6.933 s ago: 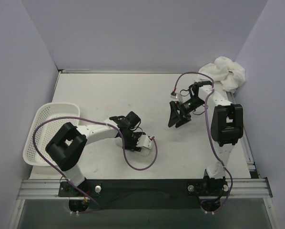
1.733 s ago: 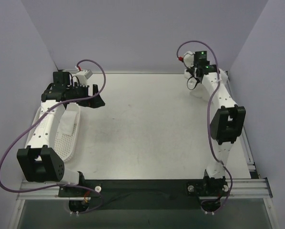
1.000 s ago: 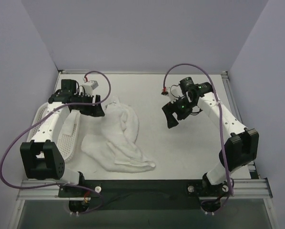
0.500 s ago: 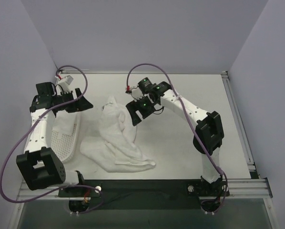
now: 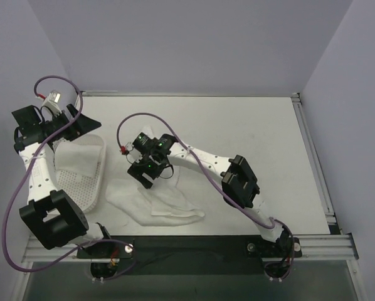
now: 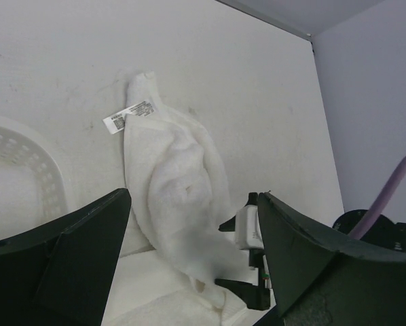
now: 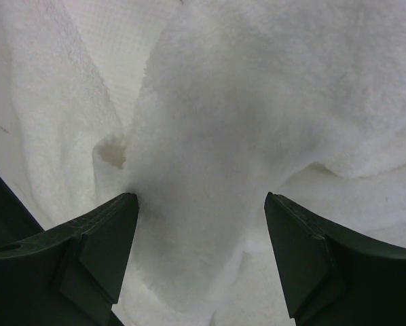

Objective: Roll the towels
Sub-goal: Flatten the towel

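Top external shows you the white terry towel point(image 5: 165, 204) lying crumpled on the table point(image 5: 256, 138), toward the front edge and just right of the white perforated basket point(image 5: 101, 182); your right arm stretches across from its base to reach it, and the right gripper point(image 5: 148, 177) points down over the towel's bunched middle; your left arm stands raised at the far left, with the left gripper point(image 5: 87, 125) held up near the basket's far end, well apart from the cloth. From the right wrist you see both black fingers point(image 7: 94, 251) spread wide, one on either side of a raised ridge of terry, not pinching it; whether the tips touch the fabric you cannot tell. From the left wrist the jaws stand wide apart with nothing between them; below them the towel runs as a long heaped fold, its small printed tag point(image 6: 128, 117) lying across the towel's edge near the far tip, and the right gripper shows at the near end of that fold.
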You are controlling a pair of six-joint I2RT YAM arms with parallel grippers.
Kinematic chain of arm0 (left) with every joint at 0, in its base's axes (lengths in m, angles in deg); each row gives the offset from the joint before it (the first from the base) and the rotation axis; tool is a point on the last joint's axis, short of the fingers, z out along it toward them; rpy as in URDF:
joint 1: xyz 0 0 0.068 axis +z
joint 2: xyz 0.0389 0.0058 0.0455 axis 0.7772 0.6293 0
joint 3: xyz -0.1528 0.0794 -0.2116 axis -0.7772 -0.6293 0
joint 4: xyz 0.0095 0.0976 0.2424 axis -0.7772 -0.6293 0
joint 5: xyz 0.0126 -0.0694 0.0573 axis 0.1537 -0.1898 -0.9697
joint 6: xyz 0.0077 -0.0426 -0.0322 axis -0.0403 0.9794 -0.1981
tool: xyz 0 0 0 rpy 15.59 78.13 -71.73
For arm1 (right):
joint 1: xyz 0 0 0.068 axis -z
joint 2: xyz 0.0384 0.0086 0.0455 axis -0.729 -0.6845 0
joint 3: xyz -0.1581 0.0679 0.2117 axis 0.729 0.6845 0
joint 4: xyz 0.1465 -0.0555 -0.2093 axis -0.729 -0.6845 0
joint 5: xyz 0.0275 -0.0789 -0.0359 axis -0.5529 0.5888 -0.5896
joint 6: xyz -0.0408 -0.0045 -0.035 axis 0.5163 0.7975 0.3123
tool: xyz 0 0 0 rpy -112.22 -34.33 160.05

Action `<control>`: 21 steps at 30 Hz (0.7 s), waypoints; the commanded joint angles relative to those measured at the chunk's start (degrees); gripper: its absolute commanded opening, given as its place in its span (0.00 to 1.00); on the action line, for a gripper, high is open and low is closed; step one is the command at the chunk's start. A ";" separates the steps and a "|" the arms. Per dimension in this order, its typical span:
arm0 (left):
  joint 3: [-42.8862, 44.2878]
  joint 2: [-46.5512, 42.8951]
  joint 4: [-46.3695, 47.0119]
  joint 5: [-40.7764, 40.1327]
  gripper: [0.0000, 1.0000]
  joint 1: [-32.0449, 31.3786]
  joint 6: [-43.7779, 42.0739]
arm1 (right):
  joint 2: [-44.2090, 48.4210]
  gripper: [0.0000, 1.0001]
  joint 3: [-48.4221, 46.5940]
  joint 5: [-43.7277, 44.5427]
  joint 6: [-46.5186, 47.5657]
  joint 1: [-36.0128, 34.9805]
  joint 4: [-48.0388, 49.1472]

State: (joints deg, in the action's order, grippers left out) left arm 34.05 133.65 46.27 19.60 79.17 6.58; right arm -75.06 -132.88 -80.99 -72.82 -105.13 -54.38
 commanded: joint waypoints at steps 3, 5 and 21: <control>0.12 -1.28 3.18 3.93 0.86 0.05 1.55 | -3.19 0.67 -3.79 4.42 1.65 -0.56 -2.10; -0.24 -1.63 3.27 3.84 0.87 0.14 1.37 | -2.41 0.28 -3.44 4.77 2.00 -0.03 -2.46; -0.85 -3.12 -2.00 -9.83 0.82 -11.97 -9.17 | 33.09 0.00 38.79 -28.09 -4.86 32.55 0.71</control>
State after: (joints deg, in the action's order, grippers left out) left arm 33.00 132.78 46.75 16.86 72.59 3.85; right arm -44.48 -105.54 -100.32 -76.34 -77.85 -50.60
